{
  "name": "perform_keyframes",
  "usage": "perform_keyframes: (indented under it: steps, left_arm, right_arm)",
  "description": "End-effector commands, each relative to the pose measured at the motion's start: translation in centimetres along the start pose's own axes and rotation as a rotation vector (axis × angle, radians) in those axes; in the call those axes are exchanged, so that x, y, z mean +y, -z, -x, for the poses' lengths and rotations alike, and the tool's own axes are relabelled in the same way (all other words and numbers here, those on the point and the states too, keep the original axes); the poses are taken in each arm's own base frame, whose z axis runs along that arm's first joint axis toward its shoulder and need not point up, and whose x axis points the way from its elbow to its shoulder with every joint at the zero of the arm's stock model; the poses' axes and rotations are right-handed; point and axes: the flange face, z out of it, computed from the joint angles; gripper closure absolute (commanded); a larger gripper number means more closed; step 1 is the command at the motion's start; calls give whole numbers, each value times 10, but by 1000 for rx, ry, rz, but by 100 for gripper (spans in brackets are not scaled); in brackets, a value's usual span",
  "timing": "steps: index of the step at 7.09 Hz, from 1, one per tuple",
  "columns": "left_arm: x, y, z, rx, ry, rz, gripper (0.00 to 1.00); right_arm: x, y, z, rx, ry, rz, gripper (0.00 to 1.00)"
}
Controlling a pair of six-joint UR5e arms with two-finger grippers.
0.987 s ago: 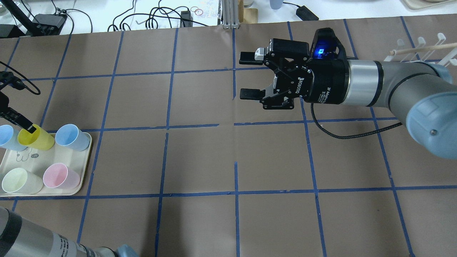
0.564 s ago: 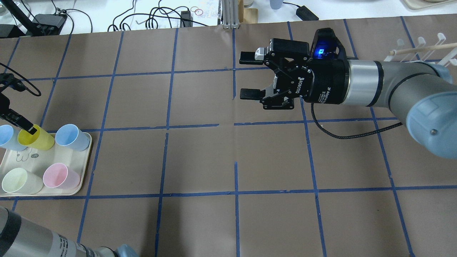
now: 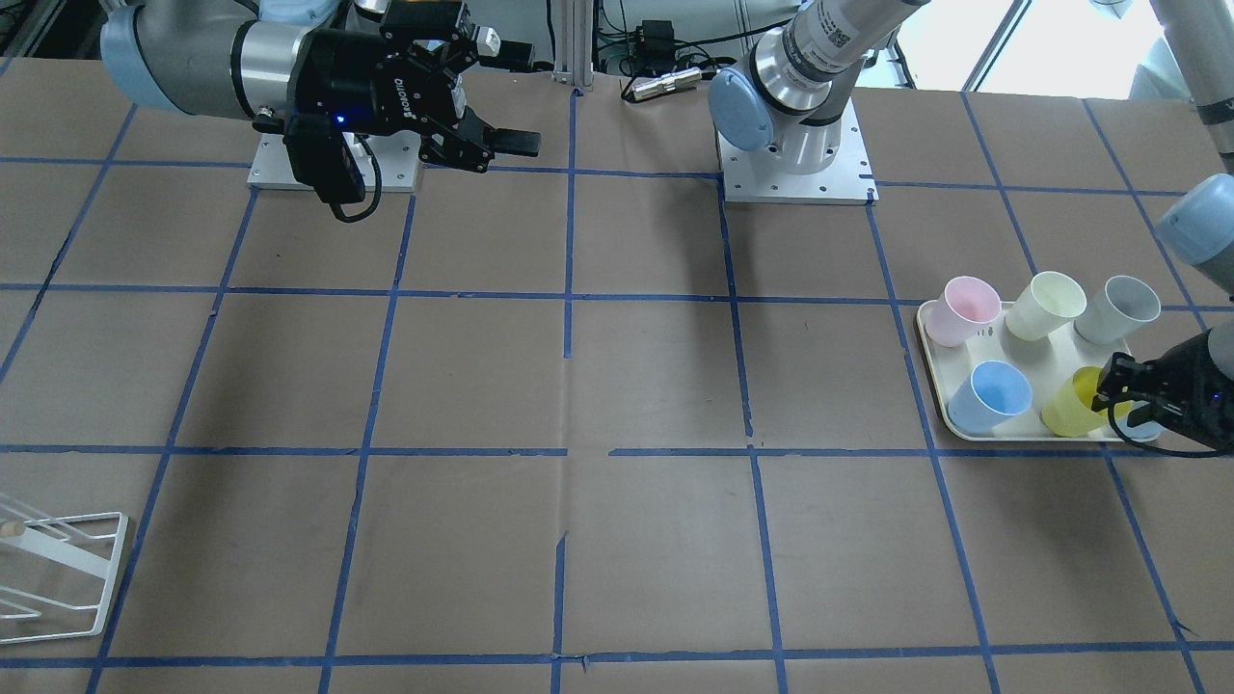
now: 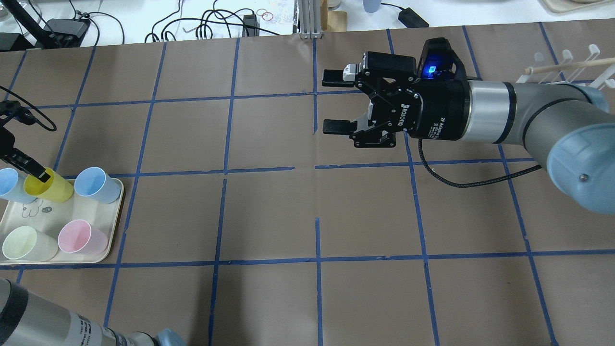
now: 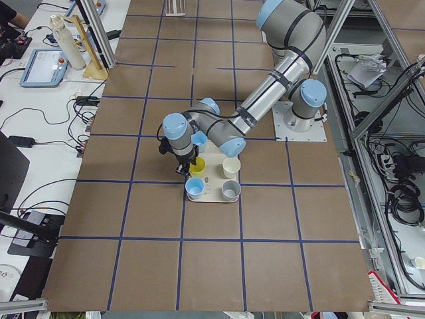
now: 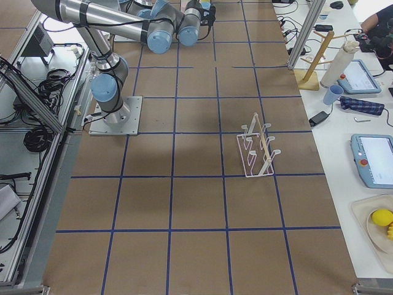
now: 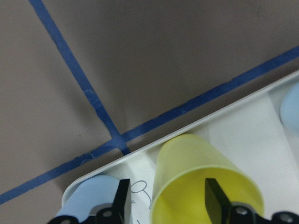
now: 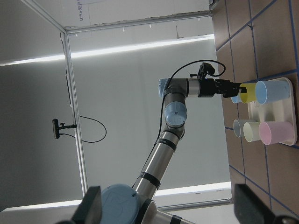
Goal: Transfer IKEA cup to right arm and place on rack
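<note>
Two fingers (image 7: 212, 200) straddle the IKEA cup (image 7: 196, 163) wall
On the tray (image 7: 243, 135), the left tool (image 7: 166, 198) sits unclosed, one finger inside; pinch squarely, then lift straight, clear of neighbouring cups (image 7: 86, 205). Farther off, the right tool (image 4: 331, 102) hangs spread wide; the rack (image 6: 258, 150) lies beyond.

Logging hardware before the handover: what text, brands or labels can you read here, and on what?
"ROBOTIQ": white lettering on the body of the right gripper.
"2F Adap...": on that gripper's base ring; the rest is too small to read.
Sticker on the left arm: print too blurred.
Small mark on the tray: too small.
</note>
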Motion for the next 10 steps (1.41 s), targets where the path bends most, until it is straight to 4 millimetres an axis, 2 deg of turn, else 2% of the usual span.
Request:
perform_keyframes:
  steps: [1,2,5,6,7,8,9,10]
  left_arm:
    - [-1,-1,1,3,3,-3,97]
    - [-3,0,0,14,6,-20,100]
    - [0,22,-5,21,11,-18,100]
    - [4,40,-8,20,13,-22,100]
    - [6,68,-14,57,14,-35,100]
    - [10,108,-20,107,16,-43,100]
    - [8,150,-33,176,48,-52,100]
    - [6,180,-52,288,85,-40,100]
  right_arm:
    - [0,0,-1,0,3,1,0]
    - [1,0,-1,2,-3,2,0]
    - [0,0,-1,-2,-10,0,0]
    - [-3,0,-4,-4,-13,-1,0]
    - [-8,0,-9,-6,-24,-2,0]
    - [-12,0,-14,-6,-39,-3,0]
    - [-13,0,-13,-7,-49,-4,0]
    - [-13,-1,-11,-60,-69,-31,0]
